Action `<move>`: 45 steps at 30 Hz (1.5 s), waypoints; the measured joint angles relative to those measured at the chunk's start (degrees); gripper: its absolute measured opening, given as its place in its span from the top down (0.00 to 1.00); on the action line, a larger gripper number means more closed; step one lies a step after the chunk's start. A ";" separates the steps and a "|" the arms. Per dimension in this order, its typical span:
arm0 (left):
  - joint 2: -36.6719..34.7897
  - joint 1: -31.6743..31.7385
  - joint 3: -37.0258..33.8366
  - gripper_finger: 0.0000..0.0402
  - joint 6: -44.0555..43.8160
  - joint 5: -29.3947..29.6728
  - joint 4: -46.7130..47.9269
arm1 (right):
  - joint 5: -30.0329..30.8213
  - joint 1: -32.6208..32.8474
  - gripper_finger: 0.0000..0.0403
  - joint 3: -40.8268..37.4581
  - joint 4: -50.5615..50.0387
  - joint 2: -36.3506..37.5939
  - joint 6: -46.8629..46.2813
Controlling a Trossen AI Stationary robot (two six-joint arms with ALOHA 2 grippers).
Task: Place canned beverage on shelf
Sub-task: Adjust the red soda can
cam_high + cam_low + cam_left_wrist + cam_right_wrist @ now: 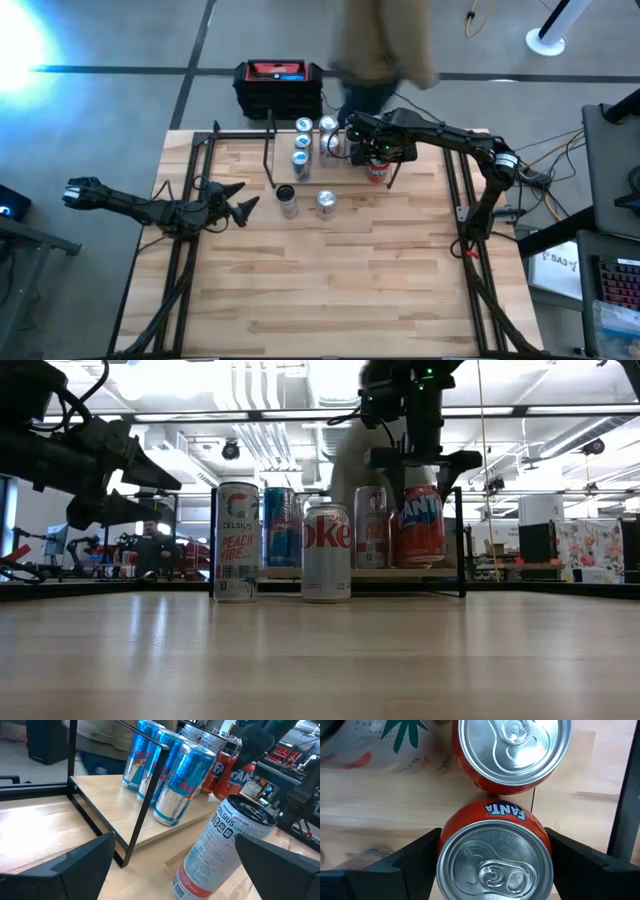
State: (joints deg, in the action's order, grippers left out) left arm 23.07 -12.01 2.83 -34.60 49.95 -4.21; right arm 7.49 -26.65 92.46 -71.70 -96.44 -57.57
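Note:
An orange Fanta can (495,862) stands upright between the fingers of my right gripper (495,845), over the right end of the shelf (345,172). The shelf is a low light-wood board with thin black posts near the table's far edge. On it stand three blue cans (167,770), white-and-red cans (329,135) and a second orange can (512,750). A Celsius can (288,201) and a Diet Coke can (326,203) stand on the table in front of the shelf. My left gripper (240,206) waits open at the table's left, pointing at the Celsius can. My right gripper pinches the Fanta can by its two opposite side walls (444,857), just below the top rim, between its two fingers (410,862). The fingers come from above, pointing steeply down. The can stays upright (420,525) at board height; whether its base touches the board I cannot tell.
A black box with a red top (278,85) sits on the floor beyond the table's far edge, and a person (385,40) stands there. The shelf's black post (625,795) rises close beside the held can. Bare wooden table spreads toward the near edge.

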 joint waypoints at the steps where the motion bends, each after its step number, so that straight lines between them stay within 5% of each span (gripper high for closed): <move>1: 0.00 0.00 0.00 0.01 0.01 0.00 0.00 | 0.02 0.00 0.26 -0.01 0.02 0.00 0.37; 45: 0.00 0.02 0.00 0.01 0.00 0.00 -0.01 | 1.99 -0.13 0.18 -3.67 2.88 0.13 1.23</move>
State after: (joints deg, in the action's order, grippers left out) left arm 23.07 -11.99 2.83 -34.60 49.96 -4.22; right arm 9.48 -26.79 88.79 -68.83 -96.31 -56.34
